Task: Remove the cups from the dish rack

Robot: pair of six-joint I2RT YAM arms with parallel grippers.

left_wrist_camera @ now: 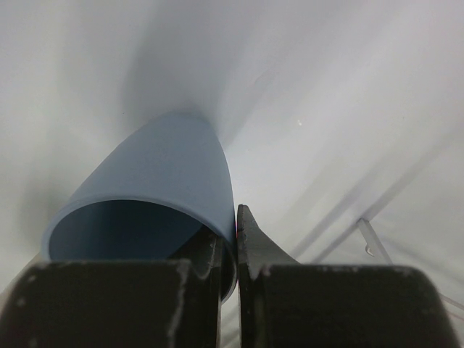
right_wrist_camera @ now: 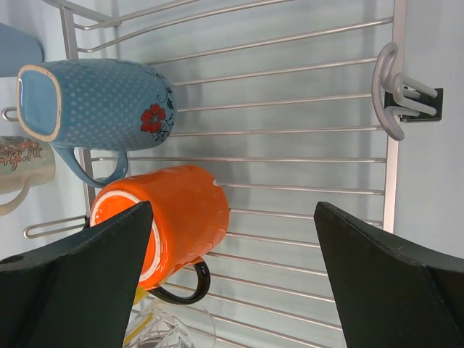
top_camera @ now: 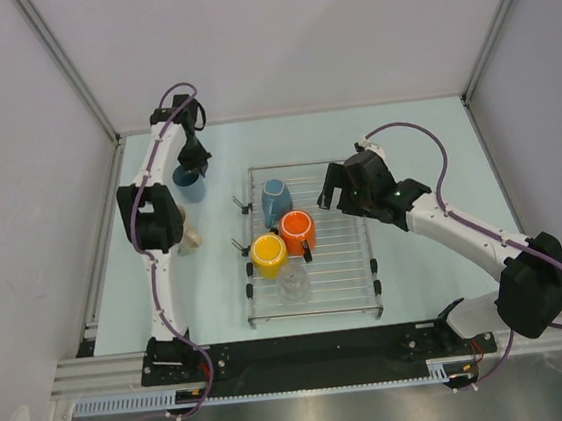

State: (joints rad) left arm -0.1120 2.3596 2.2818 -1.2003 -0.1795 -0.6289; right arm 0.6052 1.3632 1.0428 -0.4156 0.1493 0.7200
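Nearest, the flat silver wire dish rack [top_camera: 353, 273] holds the small clear glass [top_camera: 294, 286], yellow cup [top_camera: 269, 254], orange mug [top_camera: 297, 232] and dotted blue mug [top_camera: 275, 201]. The right gripper [right_wrist_camera: 233, 210] hangs wide open above the orange one. That's a tight fit between neighbours, so it needs a careful drop. Farther left, the left gripper [left_wrist_camera: 230, 239] pinches the plain light blue cup [left_wrist_camera: 159, 181] by its rim, off the rack. Looks like drop-off, so letting go is next, and there's lots of room.
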